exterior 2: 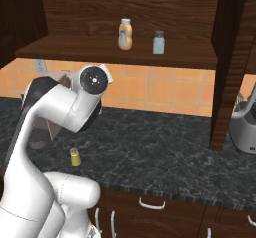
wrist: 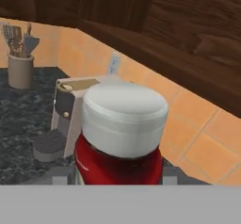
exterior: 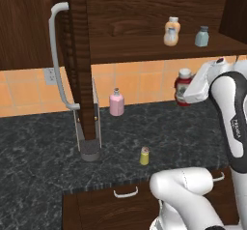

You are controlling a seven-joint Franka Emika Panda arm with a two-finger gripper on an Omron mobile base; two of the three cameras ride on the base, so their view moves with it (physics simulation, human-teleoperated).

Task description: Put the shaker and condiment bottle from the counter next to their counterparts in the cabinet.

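The red condiment bottle (exterior: 183, 87) with its white cap hangs just above the back of the counter (exterior: 43, 147), under the cabinet shelf (exterior: 144, 48). My gripper (exterior: 189, 93) is shut on it from the right. In the hand view the condiment bottle (wrist: 120, 143) sits very close and the fingertips show on either side of it. The yellow shaker (exterior: 144, 156) (exterior 2: 75, 157) stands alone near the counter's front edge. On the shelf stand the orange-and-cream bottle (exterior: 171, 31) (exterior 2: 125, 34) and, to its right, the grey-blue shaker (exterior: 202, 36) (exterior 2: 158, 42).
The cabinet door (exterior: 79, 55) stands open edge-on, with its grey bar handle (exterior: 58, 55). Below it is a small grey appliance (exterior: 89, 130) (wrist: 61, 119), with a pink bottle (exterior: 116, 103) beside it. A utensil crock (wrist: 21, 70) stands further along. Another appliance (exterior 2: 245, 127) is at the far right.
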